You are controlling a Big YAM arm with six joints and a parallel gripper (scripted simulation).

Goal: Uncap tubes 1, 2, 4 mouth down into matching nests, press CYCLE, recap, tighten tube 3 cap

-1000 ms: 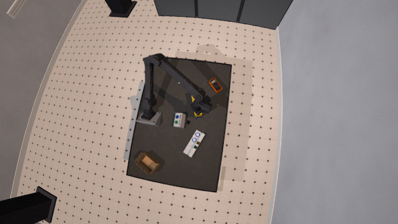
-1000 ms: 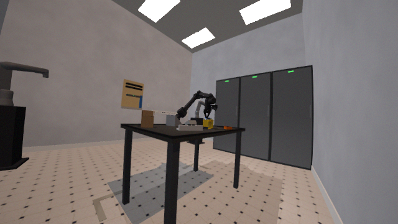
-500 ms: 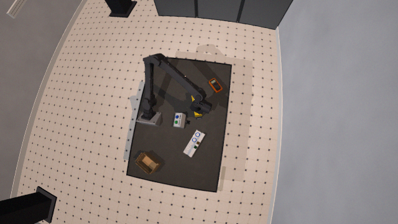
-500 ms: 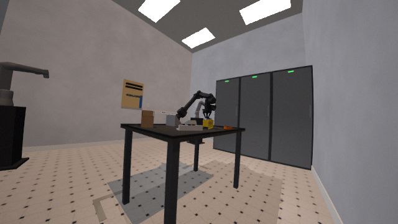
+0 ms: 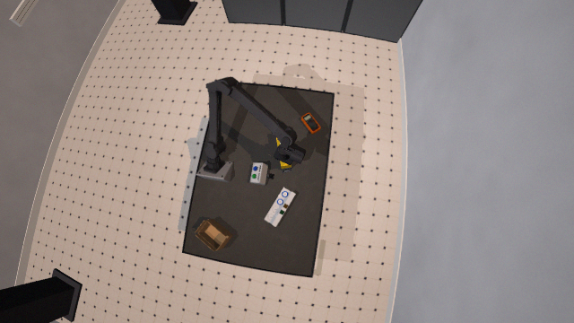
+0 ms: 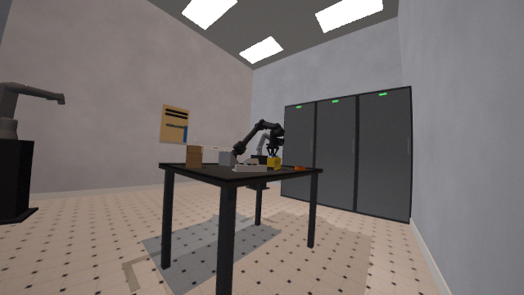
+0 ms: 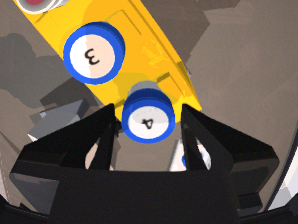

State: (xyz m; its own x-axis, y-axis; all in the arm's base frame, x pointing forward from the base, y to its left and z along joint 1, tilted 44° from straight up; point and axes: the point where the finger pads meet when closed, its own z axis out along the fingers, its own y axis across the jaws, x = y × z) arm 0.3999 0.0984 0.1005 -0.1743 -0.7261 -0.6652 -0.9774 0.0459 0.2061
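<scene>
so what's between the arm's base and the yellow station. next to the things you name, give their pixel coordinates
The key housing (image 5: 262,180) (image 6: 251,161) (image 7: 59,119) sits there, with its blue key (image 5: 256,169) and green key (image 5: 254,176) on top. The top view shows it.

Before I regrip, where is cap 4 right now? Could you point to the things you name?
In the wrist view, cap 4 (image 7: 148,120) sits between the gripper's (image 7: 148,112) parted fingers, at the yellow station's (image 7: 142,50) near end, beside cap 3 (image 7: 94,53).
</scene>
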